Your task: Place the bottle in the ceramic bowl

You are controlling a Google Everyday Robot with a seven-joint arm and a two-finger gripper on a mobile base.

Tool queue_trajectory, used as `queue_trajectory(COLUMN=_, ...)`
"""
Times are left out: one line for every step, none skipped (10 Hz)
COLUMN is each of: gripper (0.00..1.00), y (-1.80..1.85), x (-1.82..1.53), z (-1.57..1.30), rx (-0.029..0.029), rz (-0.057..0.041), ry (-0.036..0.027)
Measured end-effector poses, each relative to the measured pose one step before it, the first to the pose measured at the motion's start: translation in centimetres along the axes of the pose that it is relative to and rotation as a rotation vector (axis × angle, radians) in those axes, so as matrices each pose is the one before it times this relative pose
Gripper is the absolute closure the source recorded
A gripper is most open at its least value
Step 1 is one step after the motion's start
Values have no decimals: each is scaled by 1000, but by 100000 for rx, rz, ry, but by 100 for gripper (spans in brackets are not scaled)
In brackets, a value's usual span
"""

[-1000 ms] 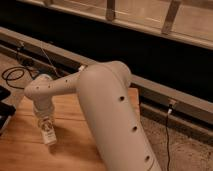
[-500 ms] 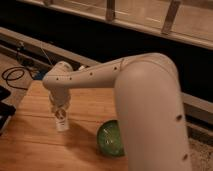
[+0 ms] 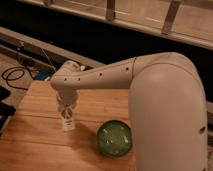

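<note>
While the wooden table (image 3: 30, 145) shows open wood to the left & front, w/ its left edge by cables (image 3: 12, 76), the gripper (image 3: 66, 111) is mid-table, clamped on the bottle (image 3: 68, 123), which is upright, white w/ a pale label, near the glossy dark-green ceramic bowl (image 3: 114, 138), not touching.

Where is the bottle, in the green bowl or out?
Out. The gripper holds the bottle upright over the wooden table, beside the ceramic bowl, not touching it.
</note>
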Motion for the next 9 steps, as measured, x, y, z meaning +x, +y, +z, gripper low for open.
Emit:
queue_trajectory(gripper=100, y=-90, x=-8, z=15, rx=54, rz=105, ry=-15)
queue_trajectory(gripper=100, y=58, x=-89, z=26, rx=-319, rz=180, ry=-101)
queue_trajectory(gripper=100, y=-209, x=-121, z=-282, rx=-645, rz=2260, ry=-1101)
queue_trajectory(gripper=100, y=-896, x=-148, z=-360, rx=332, rz=2617, ry=-1309)
queue_trajectory(gripper=100, y=-1938, x=9, z=-679, rx=947, rz=4215, ry=-2414)
queue_trajectory(gripper=100, y=-1628, x=695, z=-528, rx=523, rz=3972, ry=-1447)
queue_trajectory(gripper=100, y=-1908, x=1098, z=-459, rx=850, rz=4279, ry=-994)
queue_trajectory(gripper=100, y=-1991, x=888, z=-415, rx=1138, rz=3436, ry=-1119)
queue_trajectory(gripper=100, y=-944, x=612, z=-197, rx=331, rz=1975, ry=-392)
